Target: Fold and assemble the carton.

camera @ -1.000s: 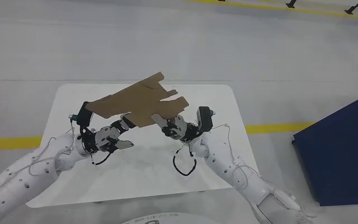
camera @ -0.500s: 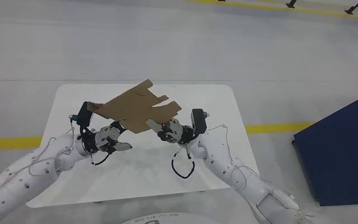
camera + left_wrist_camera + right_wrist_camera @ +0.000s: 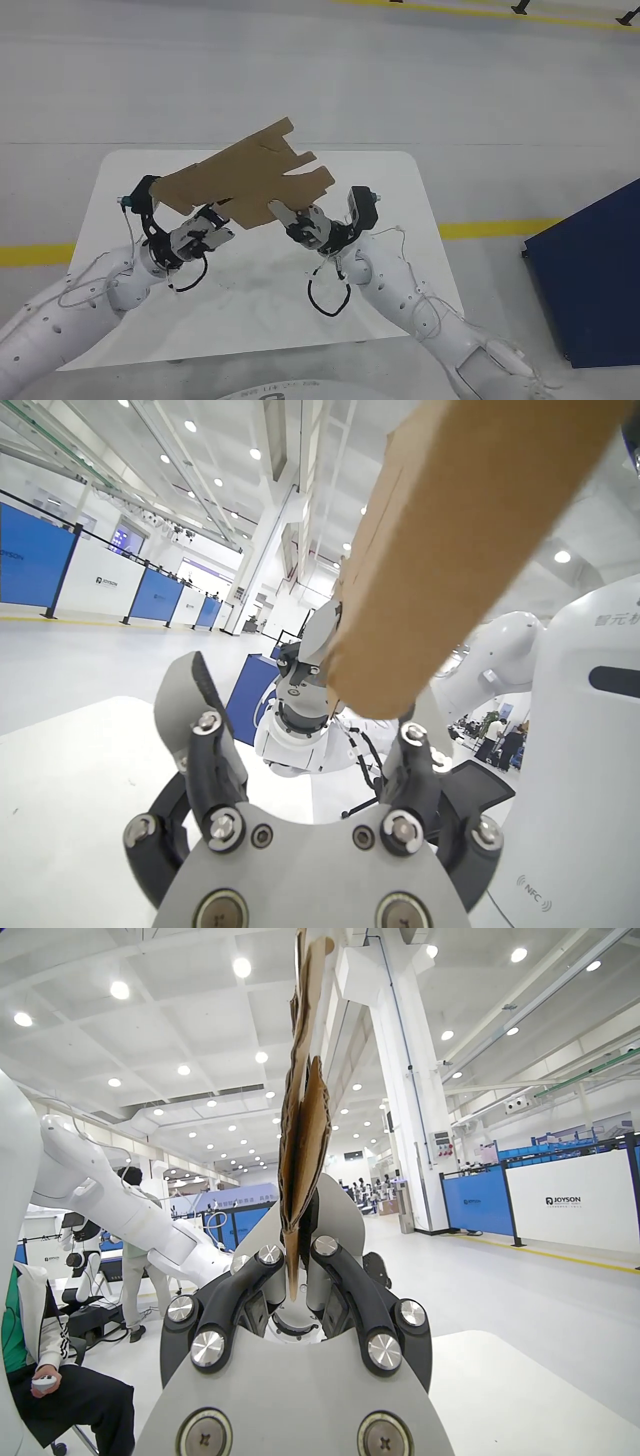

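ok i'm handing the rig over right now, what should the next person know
Right gripper: shut on the near edge of the carton.
Left gripper: open, under the carton's other near corner, not clamping it.
Carton: a flat blank, tilted, held up above the table.
Done: blank is up off the table.
Left: every fold and the assembly.

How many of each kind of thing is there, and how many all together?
Cardboard carton: 1
End effectors: 2, the left end effector and the right end effector
White table: 1
Total: 4
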